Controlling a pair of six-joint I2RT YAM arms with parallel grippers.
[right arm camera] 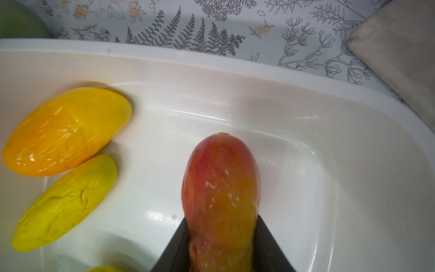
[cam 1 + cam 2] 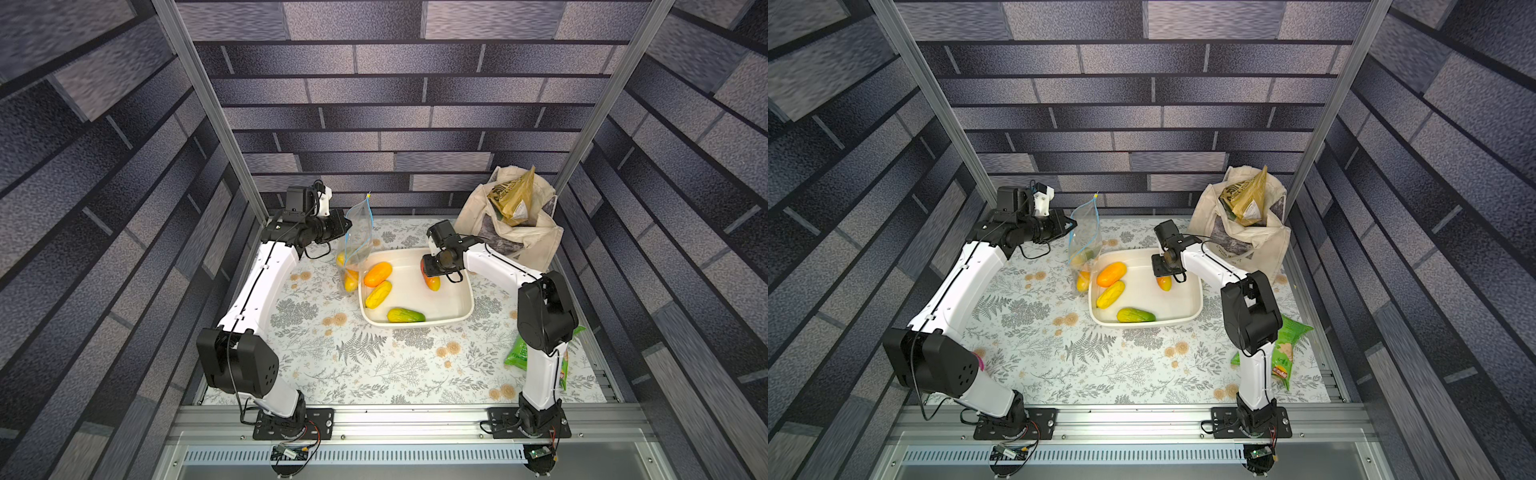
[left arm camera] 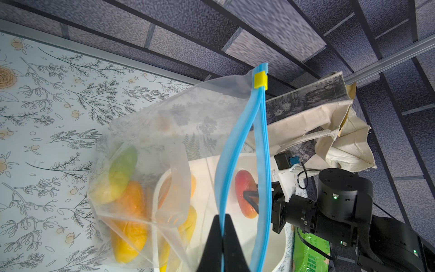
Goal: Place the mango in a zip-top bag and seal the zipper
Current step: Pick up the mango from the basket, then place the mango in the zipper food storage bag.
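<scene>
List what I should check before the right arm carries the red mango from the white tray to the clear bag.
Right pincer shut on the red mango: ok, a finger on each side.
Left pincer pinching the zipper, zip-top bag held up: ok.
Bag mouth open: ok, the two blue strips stand apart.
Yellow slider at the mouth's end: ok.
Room inside the bag: cannot tell; mangoes already lie there.
Mango above the rim of the white tray: cannot tell.

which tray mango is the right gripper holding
The red-orange mango, alone at the right end of the white tray, clamped in the right gripper; the orange mango, yellow mango and green-yellow mango lie free.
</scene>
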